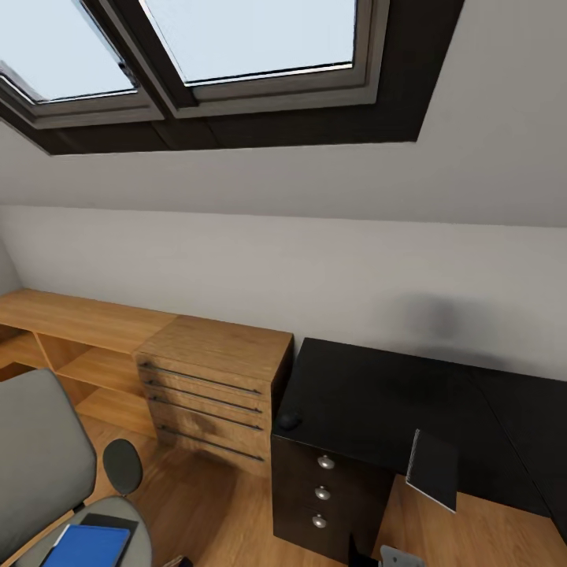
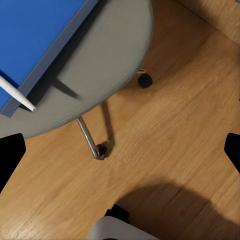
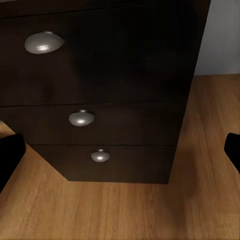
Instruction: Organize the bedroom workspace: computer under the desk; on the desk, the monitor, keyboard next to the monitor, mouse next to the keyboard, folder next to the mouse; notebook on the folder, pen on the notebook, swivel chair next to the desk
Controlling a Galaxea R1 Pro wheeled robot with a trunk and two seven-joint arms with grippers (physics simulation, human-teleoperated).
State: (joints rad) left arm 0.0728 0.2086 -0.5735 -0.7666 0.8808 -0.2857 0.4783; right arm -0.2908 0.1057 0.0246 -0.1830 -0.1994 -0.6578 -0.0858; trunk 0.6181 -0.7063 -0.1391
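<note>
Both tools hang with fingers spread wide: left tool (image 2: 120, 150), right tool (image 3: 120, 150)

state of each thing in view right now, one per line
folder: flat on the swivel chair seat
pen: lying on the folder, tip past its edge
mouse: on the desk corner
desk drawers: all closed
wooden drawer chest: drawers closed

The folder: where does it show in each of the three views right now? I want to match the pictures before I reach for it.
Head view: the folder lies on the swivel chair seat, at the picture's bottom left.
Left wrist view: the folder fills the upper left corner, with the pen on it.
Right wrist view: not in it; it faces the desk drawers.
Shared landmark: the chair's grey seat, and the wooden floor.
</note>
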